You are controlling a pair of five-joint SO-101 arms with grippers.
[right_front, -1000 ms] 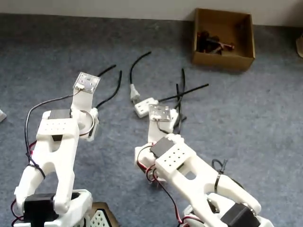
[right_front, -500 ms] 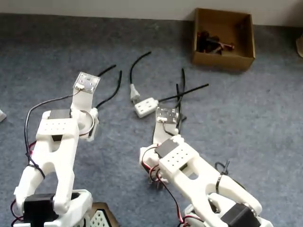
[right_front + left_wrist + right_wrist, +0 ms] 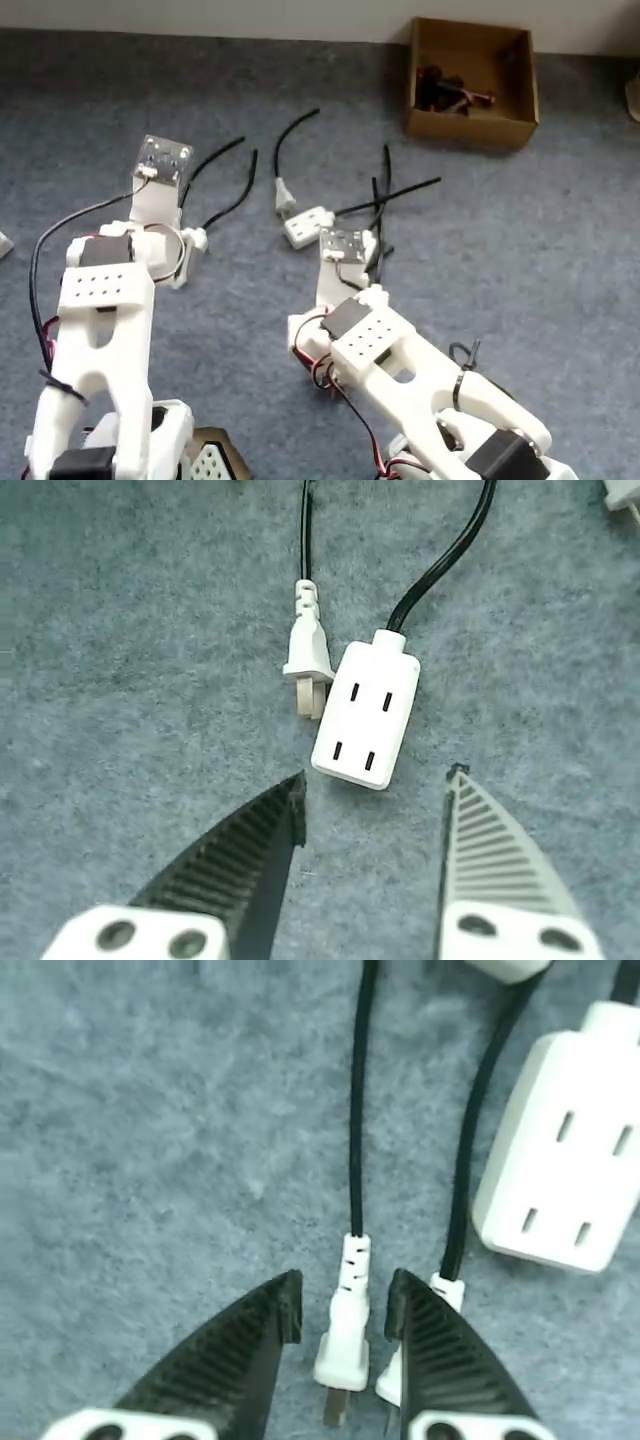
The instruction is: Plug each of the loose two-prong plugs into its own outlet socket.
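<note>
In the left wrist view a white two-prong plug [image 3: 308,665] lies on the grey carpet, touching the side of a white outlet socket [image 3: 365,708]. My left gripper [image 3: 376,774] hangs open just short of that socket, touching nothing. In the right wrist view a second white plug [image 3: 343,1330] lies between the fingers of my right gripper [image 3: 343,1278], which is open, with a small gap on each side. Another plug [image 3: 400,1380] is partly hidden behind one finger. A second socket [image 3: 560,1180] lies beside them. The high view shows a third socket [image 3: 308,227] and a loose plug [image 3: 285,195].
A cardboard box [image 3: 470,85] with red and black parts stands at the back right. Black cables [image 3: 385,195] cross each other beyond the right arm's wrist [image 3: 343,245]. Two more cables [image 3: 230,200] run past the left arm's wrist [image 3: 160,165]. Grey carpet covers the surface.
The left arm's wrist has swung away and to the left. The right arm's wrist shifted right, then came back a little to the left.
</note>
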